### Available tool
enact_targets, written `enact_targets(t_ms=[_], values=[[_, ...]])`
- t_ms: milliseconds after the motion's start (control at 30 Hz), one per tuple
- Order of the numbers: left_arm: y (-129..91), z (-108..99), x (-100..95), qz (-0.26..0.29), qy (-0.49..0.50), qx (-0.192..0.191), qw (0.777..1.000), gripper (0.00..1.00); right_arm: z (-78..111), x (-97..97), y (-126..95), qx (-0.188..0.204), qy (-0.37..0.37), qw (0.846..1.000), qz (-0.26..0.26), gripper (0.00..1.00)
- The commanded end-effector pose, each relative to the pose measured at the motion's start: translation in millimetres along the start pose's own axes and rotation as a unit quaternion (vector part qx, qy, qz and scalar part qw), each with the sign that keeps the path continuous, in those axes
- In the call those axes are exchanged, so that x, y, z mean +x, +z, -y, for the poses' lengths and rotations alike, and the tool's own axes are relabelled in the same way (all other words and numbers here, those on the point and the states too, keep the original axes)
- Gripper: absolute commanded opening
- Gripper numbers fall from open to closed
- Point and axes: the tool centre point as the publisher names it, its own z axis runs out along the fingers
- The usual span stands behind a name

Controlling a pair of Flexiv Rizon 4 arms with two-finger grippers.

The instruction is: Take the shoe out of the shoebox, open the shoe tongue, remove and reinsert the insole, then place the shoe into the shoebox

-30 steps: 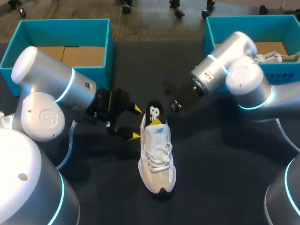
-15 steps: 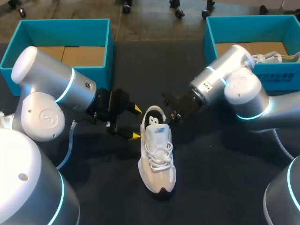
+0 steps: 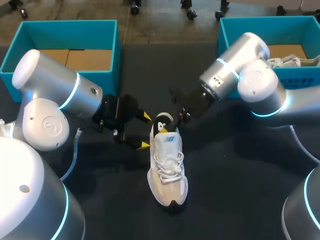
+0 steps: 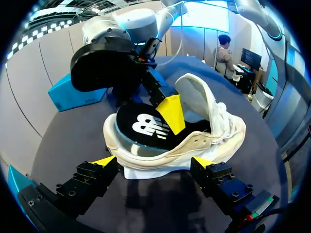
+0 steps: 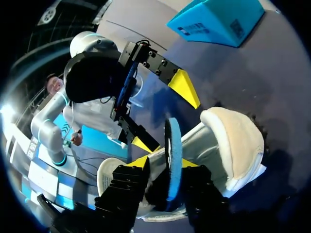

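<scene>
1. The left teal box stands well apart from the shoe, beyond its heel and off to your left. Only brown card shows inside it.
2. Your left gripper sits just beside the shoe's heel. Its fingers are spread wide and hold nothing. In the left wrist view the heel lies between and just ahead of the two yellow tips, and I can't confirm that either one touches it.
3. The shoe is out of any box, upright on the dark table, with its toe towards you. Its tongue is pulled up and the opening is exposed.
4. The insole is only partly in the shoe. Its dark printed heel end rides up over the shoe's collar.
5. Your right gripper hangs over the shoe's heel with its fingers closed on the insole's edge, one on each face.
6. The right teal box is well apart from the shoe, beyond its heel and to your right.
7. I judge that you are in the insole step. One moment doesn't show whether the insole is coming out or going back in.
8. If it is going in, the next move calls for feeding the front end down under the tongue and pressing the heel end flat. The left fingers should close on the shoe's heel first so it doesn't skid.
</scene>
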Motion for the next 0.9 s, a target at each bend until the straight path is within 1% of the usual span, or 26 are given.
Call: enact_targets(t_ms=[33, 267, 333, 367, 433, 667, 833, 867, 900], values=[[1.3, 0.6, 0.1, 0.001, 0.000, -0.002, 1.000, 1.00, -0.6, 1.7, -6.1, -0.002, -0.003, 1.000, 0.009, 0.39], [1.3, 0.6, 0.1, 0.001, 0.000, -0.002, 1.000, 1.00, -5.1, -3.9, -10.8, 0.000, -0.010, 1.000, 0.017, 0.34], [1.3, 0.6, 0.1, 0.001, 0.000, -0.002, 1.000, 1.00, -4.3, -6.3, -10.7, -0.002, -0.011, 1.000, 0.017, 0.24], [1.3, 0.6, 0.1, 0.001, 0.000, -0.002, 1.000, 1.00, -3.9, -7.2, -10.3, -0.003, -0.011, 1.000, 0.017, 0.18], [1.3, 0.6, 0.1, 0.001, 0.000, -0.002, 1.000, 1.00, -2.3, -8.8, -8.0, -0.003, -0.012, 1.000, 0.014, 0.00], [1.3, 0.6, 0.1, 0.001, 0.000, -0.002, 1.000, 1.00, 7.4, -5.4, 1.3, -0.002, -0.003, 1.000, 0.001, 0.00], [1.3, 0.6, 0.1, 0.001, 0.000, -0.002, 1.000, 1.00, 11.6, -6.4, 5.1, -0.003, 0.001, 1.000, -0.009, 0.00], [1.3, 0.6, 0.1, 0.001, 0.000, -0.002, 1.000, 1.00, 11.6, -6.5, 4.7, -0.004, 0.000, 1.000, -0.009, 0.03], [1.3, 0.6, 0.1, 0.001, 0.000, -0.002, 1.000, 1.00, 11.1, -6.0, 3.2, -0.005, -0.001, 1.000, -0.007, 0.16]])
